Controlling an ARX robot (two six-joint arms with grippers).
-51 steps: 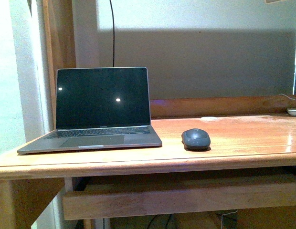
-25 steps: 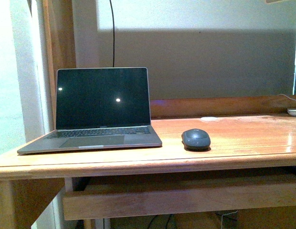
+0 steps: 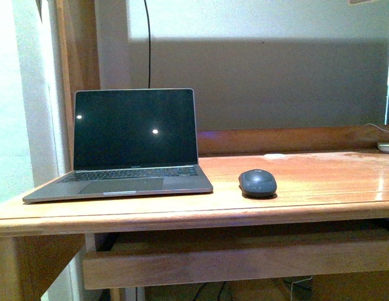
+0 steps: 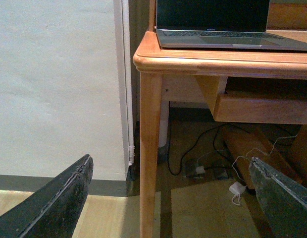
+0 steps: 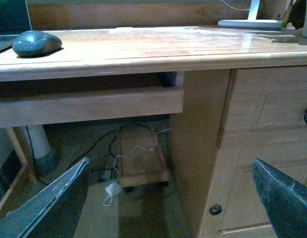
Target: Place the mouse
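The dark grey mouse [image 3: 257, 182] rests on the wooden desk [image 3: 320, 188], just right of the open laptop [image 3: 133, 141]. It also shows in the right wrist view as the mouse [image 5: 36, 42] on the desk top. Neither arm appears in the front view. My left gripper [image 4: 171, 171] hangs open below desk height, near the desk's left leg [image 4: 149, 148], with nothing between its fingers. My right gripper [image 5: 171, 171] is open too, low in front of the desk's drawer cabinet [image 5: 262, 148], far from the mouse.
A small flat white disc [image 3: 274, 155] lies at the back of the desk. A white lamp base [image 5: 250, 22] stands at the far right. Cables and a white charger [image 4: 237, 189] lie on the floor under the desk. A wall [image 4: 54, 84] runs left of the desk.
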